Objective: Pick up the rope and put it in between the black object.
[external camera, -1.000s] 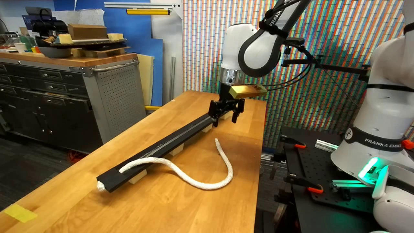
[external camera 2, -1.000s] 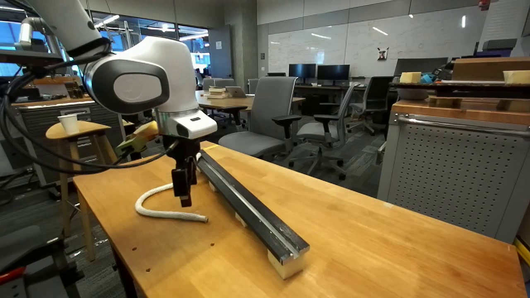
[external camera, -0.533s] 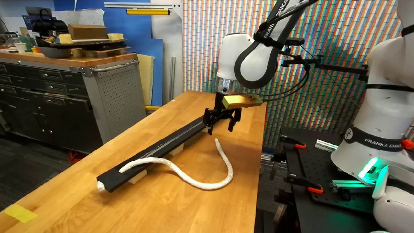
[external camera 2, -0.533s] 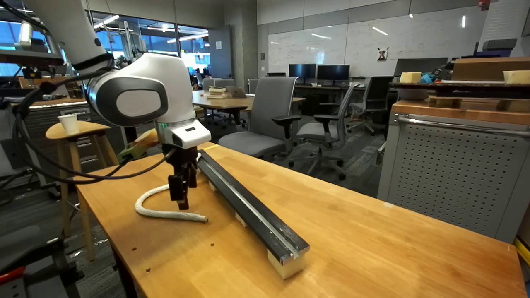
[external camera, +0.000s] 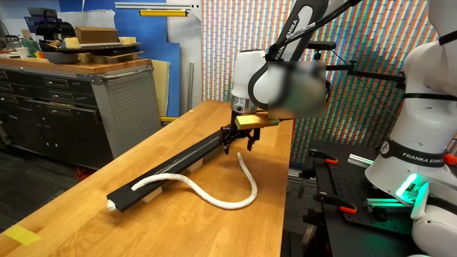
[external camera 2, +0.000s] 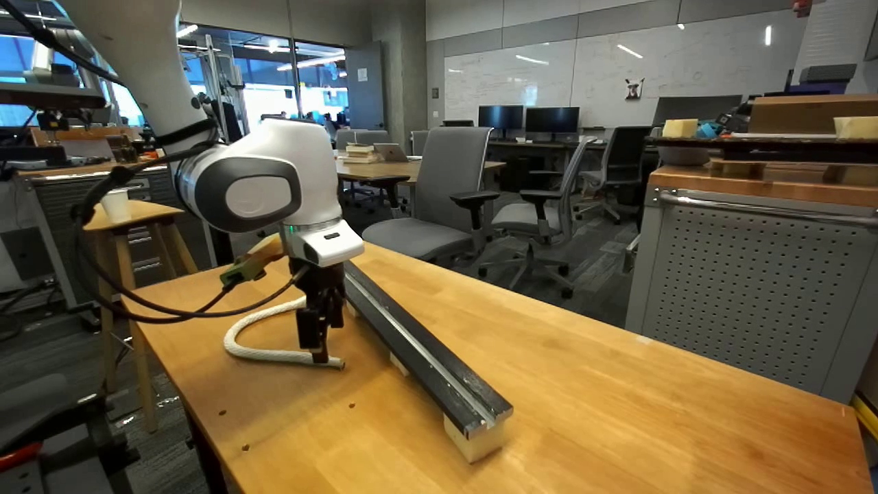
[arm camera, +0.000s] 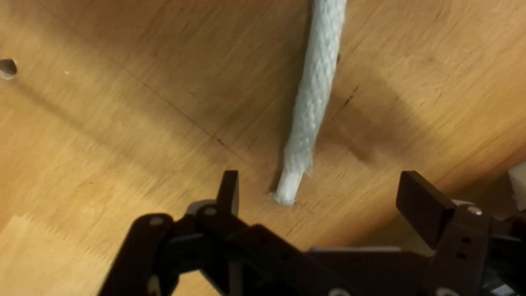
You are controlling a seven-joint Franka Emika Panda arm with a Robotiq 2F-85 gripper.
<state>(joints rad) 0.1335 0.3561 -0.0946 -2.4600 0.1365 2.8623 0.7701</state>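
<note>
Curving toward the tool (arm camera: 318,184), the rope (arm camera: 311,100) ends beneath its parted jaws.

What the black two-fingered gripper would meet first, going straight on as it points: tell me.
Probably the light-brown wooden tabletop: the gripper stands open, and the white braided rope ends between its jaws in the wrist view, though depth is unclear.
</note>
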